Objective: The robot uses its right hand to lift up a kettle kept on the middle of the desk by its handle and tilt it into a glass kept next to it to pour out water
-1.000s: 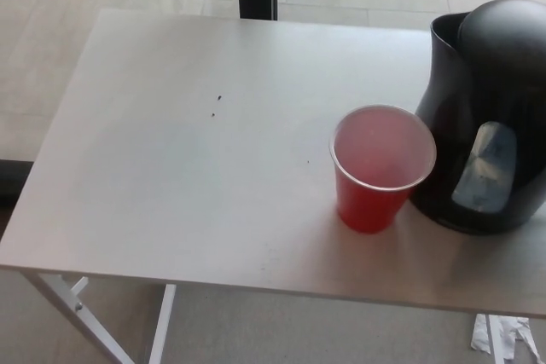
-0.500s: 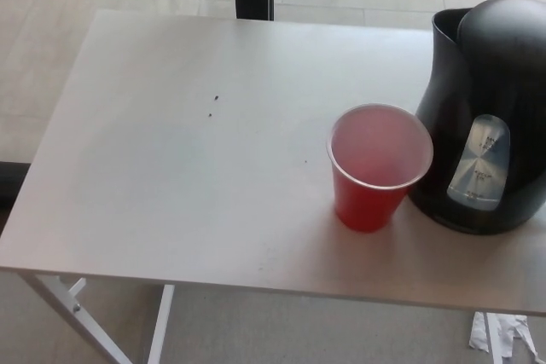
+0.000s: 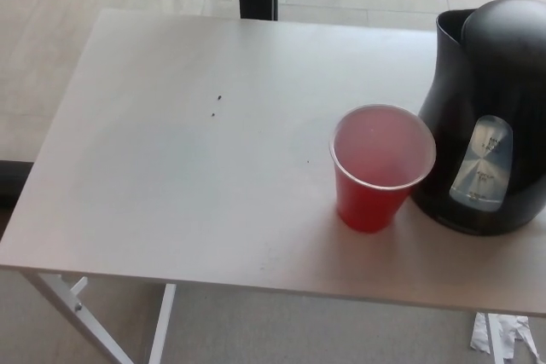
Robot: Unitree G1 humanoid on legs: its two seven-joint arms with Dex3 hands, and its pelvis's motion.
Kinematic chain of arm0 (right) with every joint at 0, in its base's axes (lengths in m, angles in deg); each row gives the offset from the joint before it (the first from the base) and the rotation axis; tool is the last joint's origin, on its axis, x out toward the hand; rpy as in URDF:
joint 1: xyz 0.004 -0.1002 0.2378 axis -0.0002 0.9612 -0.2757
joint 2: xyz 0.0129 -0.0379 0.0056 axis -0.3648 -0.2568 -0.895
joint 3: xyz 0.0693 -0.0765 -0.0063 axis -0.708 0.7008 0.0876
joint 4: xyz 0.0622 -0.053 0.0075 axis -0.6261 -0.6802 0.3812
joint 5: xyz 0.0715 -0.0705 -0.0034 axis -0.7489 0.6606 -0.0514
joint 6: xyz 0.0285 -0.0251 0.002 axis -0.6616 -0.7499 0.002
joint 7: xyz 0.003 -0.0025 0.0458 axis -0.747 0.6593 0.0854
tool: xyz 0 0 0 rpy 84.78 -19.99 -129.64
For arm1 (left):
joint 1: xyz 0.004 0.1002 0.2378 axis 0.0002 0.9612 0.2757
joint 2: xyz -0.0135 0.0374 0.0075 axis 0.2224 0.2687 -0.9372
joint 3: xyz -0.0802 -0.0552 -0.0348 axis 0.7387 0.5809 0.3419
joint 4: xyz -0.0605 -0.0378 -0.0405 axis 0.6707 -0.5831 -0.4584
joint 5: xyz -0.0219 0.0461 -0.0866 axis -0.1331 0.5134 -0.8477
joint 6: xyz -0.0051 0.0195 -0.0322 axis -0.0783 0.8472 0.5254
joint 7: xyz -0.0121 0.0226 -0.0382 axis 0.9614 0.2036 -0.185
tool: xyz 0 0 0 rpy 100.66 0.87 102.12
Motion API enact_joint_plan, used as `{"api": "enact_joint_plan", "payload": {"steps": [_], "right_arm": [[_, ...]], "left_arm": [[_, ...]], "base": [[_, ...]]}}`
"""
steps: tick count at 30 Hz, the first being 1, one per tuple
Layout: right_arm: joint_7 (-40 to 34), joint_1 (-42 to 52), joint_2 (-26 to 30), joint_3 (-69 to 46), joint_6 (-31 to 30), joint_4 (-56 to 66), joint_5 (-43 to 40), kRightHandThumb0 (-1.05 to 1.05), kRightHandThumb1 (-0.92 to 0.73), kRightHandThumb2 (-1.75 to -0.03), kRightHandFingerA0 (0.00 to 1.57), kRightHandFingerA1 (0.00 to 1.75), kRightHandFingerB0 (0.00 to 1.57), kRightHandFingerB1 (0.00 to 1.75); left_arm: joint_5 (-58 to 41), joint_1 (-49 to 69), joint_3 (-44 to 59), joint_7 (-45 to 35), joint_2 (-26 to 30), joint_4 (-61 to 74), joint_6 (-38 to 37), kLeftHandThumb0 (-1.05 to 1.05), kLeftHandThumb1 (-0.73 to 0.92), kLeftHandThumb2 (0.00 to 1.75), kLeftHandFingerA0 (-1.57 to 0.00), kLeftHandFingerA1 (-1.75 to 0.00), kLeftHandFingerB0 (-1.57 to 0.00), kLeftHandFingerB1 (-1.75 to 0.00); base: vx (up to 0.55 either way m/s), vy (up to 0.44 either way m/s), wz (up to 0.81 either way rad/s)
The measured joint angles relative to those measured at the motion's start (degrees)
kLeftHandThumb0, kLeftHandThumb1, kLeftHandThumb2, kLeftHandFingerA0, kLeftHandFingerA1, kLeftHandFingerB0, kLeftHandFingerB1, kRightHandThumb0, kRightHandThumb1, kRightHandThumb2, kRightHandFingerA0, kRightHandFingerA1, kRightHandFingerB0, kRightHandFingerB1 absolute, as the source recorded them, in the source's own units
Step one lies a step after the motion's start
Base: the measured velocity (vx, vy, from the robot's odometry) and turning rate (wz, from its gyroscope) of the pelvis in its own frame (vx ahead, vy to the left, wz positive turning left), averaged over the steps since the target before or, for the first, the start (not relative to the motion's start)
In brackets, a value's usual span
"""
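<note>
The black kettle (image 3: 486, 117) stands upright at the desk's (image 3: 171, 168) right edge, touching or just beside the red cup (image 3: 381, 166). Expect it rigid, smooth and probably heavy; its handle is out of frame, so you must reach from the right. Neither hand is visible, so I cannot tell their state.

Kettle (image 3: 488, 117): black and round, with a smooth dome lid. It stands upright on the desk, at the right side. Its right edge runs out of the picture.
Kettle window: a pale see-through strip low on the front, with small marks on it.
Kettle spout: at the top left, pointing left.
Cup (image 3: 381, 166): red plastic, with a thin pale rim. It stands upright, open at the top, just left of the kettle and very close to it.
</note>
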Motion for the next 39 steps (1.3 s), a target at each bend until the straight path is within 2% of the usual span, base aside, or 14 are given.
{"api": "enact_joint_plan", "payload": {"steps": [7, 8, 9, 10, 12, 13, 18, 19, 20, 26, 28, 35, 36, 39], "right_arm": [[-2.53, 2.49, 0.68, -12.92, 1.79, -8.78, -5.07, -0.84, -0.46, -0.74, 0.0, 0.09, 0.0, 0.08], [-3.19, 2.45, 0.71, -14.91, 2.13, -10.49, -5.89, -0.6, -0.65, -0.59, 0.1, 0.77, 0.02, 0.39], [-3.89, 2.31, 0.75, -16.68, 2.45, -11.99, -6.57, -0.39, -0.48, -1.02, 0.01, 0.56, 0.0, 0.54], [-4.75, 1.98, 0.8, -18.42, 2.77, -13.51, -7.2, -0.61, -0.48, -0.83, 0.2, 0.69, 0.13, 0.57], [-6.25, 1.28, 0.86, -21.13, 3.38, -16.04, -8.17, -0.59, -0.55, -0.81, 0.43, 0.99, 0.04, 0.55], [-6.78, 1.04, 0.87, -22.04, 3.6, -16.93, -8.47, -0.54, -0.69, -0.6, 0.0, 0.77, 0.0, 0.48], [-10.64, -1.08, 0.87, -27.95, 4.65, -22.05, -10.64, -0.44, -0.67, -0.61, 0.07, 0.73, 0.0, 0.41], [-11.22, -1.31, 0.87, -28.78, 4.8, -22.79, -11.0, -0.44, -0.71, -0.6, 0.16, 0.84, 0.01, 0.43], [-12.1, -1.7, 0.87, -29.92, 5.03, -23.88, -11.53, -0.51, -0.6, -0.84, 0.53, 1.01, 0.11, 0.55], [-16.89, -1.71, 0.84, -31.14, 7.08, -28.94, -13.44, -0.37, -0.65, -0.59, 0.36, 0.72, 0.15, 0.41], [-18.0, -0.27, 0.97, -28.1, 8.42, -30.5, -13.82, -0.46, -0.48, -0.81, 0.31, 0.67, 0.1, 0.5], [-18.61, 5.32, 1.2, -17.42, 10.05, -29.33, -15.98, -0.44, -0.66, -0.6, 0.27, 0.63, 0.1, 0.44], [-18.7, 5.58, 1.52, -16.64, 10.26, -29.53, -16.37, -0.51, -0.51, -0.83, 0.31, 0.67, 0.05, 0.49], [-19.13, 7.14, 2.89, -14.35, 10.91, -29.58, -17.58, -0.49, -0.67, -0.61, 0.33, 0.69, 0.09, 0.44]], "left_arm": [[0.04, 0.11, -0.01, 0.01, 0.0, -0.17, 0.0, -1.05, 0.59, 0.96, -0.63, -0.64, -0.34, -1.14], [0.04, 0.13, -0.01, 0.02, 0.0, -0.17, 0.0, -1.05, 0.6, 0.97, -0.63, -0.63, -0.33, -1.13], [0.04, 0.15, -0.01, 0.02, 0.0, -0.17, 0.0, -1.05, 0.44, 1.25, -0.61, -0.64, -0.36, -1.1], [0.04, 0.18, -0.01, 0.01, 0.0, -0.18, 0.0, -1.05, 0.6, 0.95, -0.64, -0.64, -0.37, -1.12], [0.05, 0.19, -0.02, 0.02, 0.0, -0.18, 0.0, -1.05, 0.59, 0.96, -0.64, -0.64, -0.35, -1.12], [0.05, 0.19, -0.02, 0.01, 0.0, -0.18, 0.0, -1.05, 0.59, 0.96, -0.63, -0.64, -0.35, -1.13], [0.05, 0.58, -0.02, 0.02, -0.01, -0.17, 0.0, -1.05, 0.59, 0.97, -0.64, -0.65, -0.33, -1.13], [0.05, 0.7, -0.02, 0.02, -0.01, -0.17, 0.0, -1.05, 0.6, 0.97, -0.63, -0.64, -0.32, -1.14], [0.05, 0.89, -0.03, 0.02, -0.02, -0.17, 0.0, -1.05, 0.6, 0.98, -0.59, -0.63, -0.31, -1.14], [0.16, 1.77, -0.25, 0.06, -0.07, -0.19, -0.01, -1.05, 0.55, 0.98, -0.63, -0.69, -0.37, -1.21], [0.14, 1.88, -0.23, 0.06, -0.09, -0.18, -0.02, -1.05, 0.57, 0.98, -0.6, -0.68, -0.3, -1.22], [0.34, 2.62, -0.67, 0.11, -0.1, 0.32, -0.22, -1.05, 0.57, 0.98, -0.6, -0.66, -0.3, -1.18], [0.33, 2.6, -0.61, 0.13, -0.1, 0.32, -0.22, -1.05, 0.59, 0.97, -0.59, -0.66, -0.29, -1.19], [0.37, 3.0, -0.65, 0.21, -0.1, 0.39, -0.23, -1.05, 0.6, 0.99, -0.59, -0.66, -0.32, -1.18]], "base": [[0.0, 0.0, 0.0], [0.0, 0.0, 0.0], [0.0, 0.0, 0.0], [0.0, 0.0, 0.0], [0.0, 0.0, 0.0], [0.0, 0.0, 0.0], [0.0, 0.0, 0.0], [0.0, 0.0, 0.0], [0.0, 0.0, 0.0], [0.0, 0.0, 0.0], [0.0, 0.0, 0.0], [0.0, 0.0, 0.0], [0.0, 0.0, 0.0], [0.0, 0.0, 0.0]]}}
